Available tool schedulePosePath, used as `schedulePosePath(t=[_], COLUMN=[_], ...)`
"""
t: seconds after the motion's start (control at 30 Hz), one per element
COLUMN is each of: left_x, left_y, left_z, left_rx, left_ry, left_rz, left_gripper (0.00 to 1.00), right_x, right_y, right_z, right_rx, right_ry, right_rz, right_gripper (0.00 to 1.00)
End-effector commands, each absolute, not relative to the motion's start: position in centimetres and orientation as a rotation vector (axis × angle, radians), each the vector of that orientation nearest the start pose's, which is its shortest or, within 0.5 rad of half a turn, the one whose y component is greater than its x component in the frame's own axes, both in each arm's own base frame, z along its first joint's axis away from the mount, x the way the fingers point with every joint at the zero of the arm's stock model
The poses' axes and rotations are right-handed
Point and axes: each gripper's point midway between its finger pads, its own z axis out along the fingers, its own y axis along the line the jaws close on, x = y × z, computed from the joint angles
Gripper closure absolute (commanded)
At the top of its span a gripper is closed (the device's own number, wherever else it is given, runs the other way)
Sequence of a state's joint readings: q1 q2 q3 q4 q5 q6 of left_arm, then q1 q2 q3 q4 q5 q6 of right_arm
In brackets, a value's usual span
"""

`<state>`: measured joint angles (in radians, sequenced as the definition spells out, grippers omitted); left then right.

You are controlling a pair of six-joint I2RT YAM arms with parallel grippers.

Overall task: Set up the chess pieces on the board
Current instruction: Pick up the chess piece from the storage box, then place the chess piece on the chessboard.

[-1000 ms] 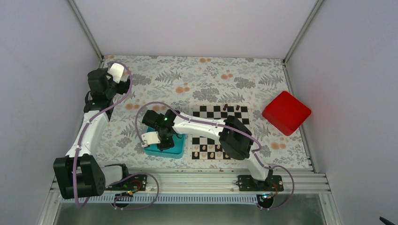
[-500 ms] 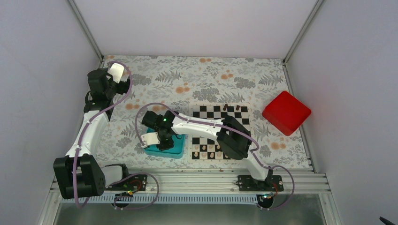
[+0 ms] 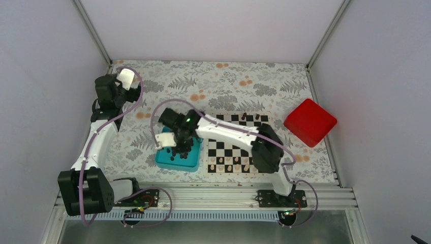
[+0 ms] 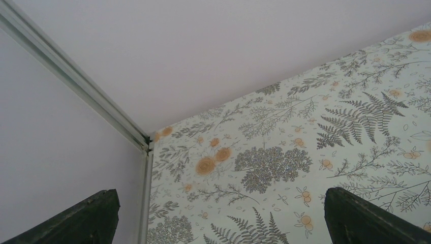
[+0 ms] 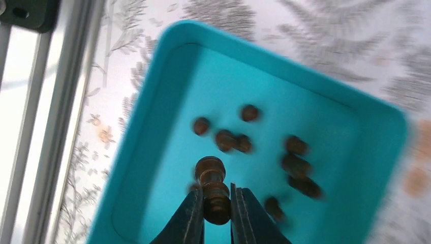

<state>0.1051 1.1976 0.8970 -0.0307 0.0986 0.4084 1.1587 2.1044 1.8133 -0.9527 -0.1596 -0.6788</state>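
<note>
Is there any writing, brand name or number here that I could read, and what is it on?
None: no view shows readable text.
The red box, tray, board and dark piece are plain.
The cloth bears only ferns and flowers.

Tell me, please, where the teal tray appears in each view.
Top external: teal tray left of the board, under the right gripper.
Left wrist: not in it.
Right wrist: fills most of the picture, dark chess pieces inside.
Shared landmark: the floral tablecloth, in all three.
</note>
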Motion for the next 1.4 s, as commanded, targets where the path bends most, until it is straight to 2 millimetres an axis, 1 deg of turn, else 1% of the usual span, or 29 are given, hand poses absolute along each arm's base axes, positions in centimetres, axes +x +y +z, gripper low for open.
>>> schedulePosePath(t=[0.0, 0.07, 0.13, 0.2, 0.3, 0.43, 0.67, 0.83, 0.9, 1.0, 1.17, 1.37], left_x=[40.5, 40.5, 40.5, 40.5, 40.5, 40.4, 40.4, 40.5, 40.5, 40.5, 40.5, 40.4], left_y=[2.6, 2.7, 2.7, 2.7, 2.7, 2.7, 2.7, 2.7, 2.6, 2.7, 2.6, 2.6], left_z=[27.8, 27.7, 27.8, 27.7, 27.7, 27.8, 27.7, 27.6, 27.5, 27.6, 27.6, 27.7], left_rx=[0.356, 0.356, 0.356, 0.356, 0.356, 0.355, 0.354, 0.356, 0.357, 0.357, 0.357, 0.356], left_ry=[1.824, 1.825, 1.825, 1.826, 1.825, 1.823, 1.824, 1.827, 1.828, 1.826, 1.828, 1.827], left_rz=[0.267, 0.268, 0.268, 0.268, 0.268, 0.268, 0.270, 0.269, 0.267, 0.269, 0.266, 0.267], left_gripper=[0.00, 0.00, 0.00, 0.00, 0.00, 0.00, 0.00, 0.00, 0.00, 0.00, 0.00, 0.00], right_x=[22.4, 25.0, 27.2, 29.9, 32.8, 35.4, 38.9, 40.3, 40.5, 40.8, 40.6, 40.4], right_y=[43.2, 41.5, 39.7, 37.6, 35.2, 32.9, 29.3, 26.1, 24.9, 23.5, 22.5, 21.7], right_z=[18.2, 19.7, 20.6, 21.0, 21.0, 20.1, 16.2, 13.9, 12.9, 11.7, 10.1, 8.7], right_rx=[-2.039, -1.962, -1.901, -1.833, -1.766, -1.714, -1.661, -1.618, -1.604, -1.588, -1.589, -1.590], right_ry=[1.707, 1.740, 1.777, 1.824, 1.879, 1.935, 2.073, 2.158, 2.194, 2.227, 2.268, 2.304], right_rz=[0.288, 0.254, 0.230, 0.208, 0.200, 0.204, 0.174, 0.159, 0.152, 0.140, 0.161, 0.165], right_gripper=[0.95, 0.95, 0.95, 0.95, 0.95, 0.95, 0.95, 0.95, 0.95, 0.95, 0.95, 0.94])
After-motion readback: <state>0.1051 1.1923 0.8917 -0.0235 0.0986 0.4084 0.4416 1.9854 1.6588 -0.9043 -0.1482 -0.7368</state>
